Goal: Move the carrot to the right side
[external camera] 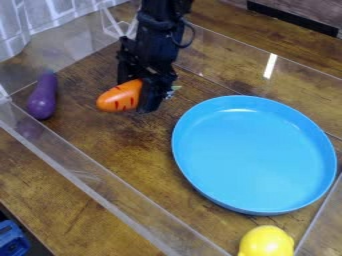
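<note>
The small orange carrot (120, 97) with dark stripe marks hangs just above the wooden table, left of the blue plate. My black gripper (140, 93) comes down from the top of the view and is shut on the carrot's right end, where its leafy top pokes out to the right of the fingers. The orange body sticks out to the left of the fingers.
A large blue plate (254, 152) fills the right half of the table. A purple eggplant (43, 95) lies at the far left by the clear wall. A yellow lemon (266, 242) sits at the bottom right. Clear plastic walls (100, 190) edge the workspace.
</note>
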Controlling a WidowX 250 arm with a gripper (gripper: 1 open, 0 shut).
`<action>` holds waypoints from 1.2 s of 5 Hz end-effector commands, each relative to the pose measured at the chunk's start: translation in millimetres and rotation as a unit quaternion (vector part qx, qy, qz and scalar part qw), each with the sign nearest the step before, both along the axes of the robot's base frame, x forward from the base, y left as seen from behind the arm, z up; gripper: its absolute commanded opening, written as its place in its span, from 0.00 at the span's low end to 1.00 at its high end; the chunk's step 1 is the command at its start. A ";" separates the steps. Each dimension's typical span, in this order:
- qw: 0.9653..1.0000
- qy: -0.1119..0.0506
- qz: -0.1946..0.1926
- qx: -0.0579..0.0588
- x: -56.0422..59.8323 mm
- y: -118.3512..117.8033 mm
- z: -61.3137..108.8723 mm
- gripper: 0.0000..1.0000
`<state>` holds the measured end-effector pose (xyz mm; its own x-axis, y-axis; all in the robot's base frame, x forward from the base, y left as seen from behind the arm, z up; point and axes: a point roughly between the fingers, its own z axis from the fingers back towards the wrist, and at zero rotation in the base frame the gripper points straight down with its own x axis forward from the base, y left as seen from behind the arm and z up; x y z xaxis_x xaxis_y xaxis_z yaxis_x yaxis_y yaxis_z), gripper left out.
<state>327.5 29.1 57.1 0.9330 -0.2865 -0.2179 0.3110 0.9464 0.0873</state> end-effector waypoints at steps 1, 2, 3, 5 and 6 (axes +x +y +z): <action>0.999 -0.028 -0.016 0.009 15.4 11.7 15.2 0.00; 0.999 -0.025 -0.025 0.014 20.2 24.9 13.1 0.00; 0.999 -0.023 -0.030 0.020 12.6 33.4 8.7 0.00; 0.998 -0.018 -0.041 0.033 -1.7 47.5 2.2 0.00; 0.999 -0.013 -0.025 0.044 -1.6 53.5 7.4 0.00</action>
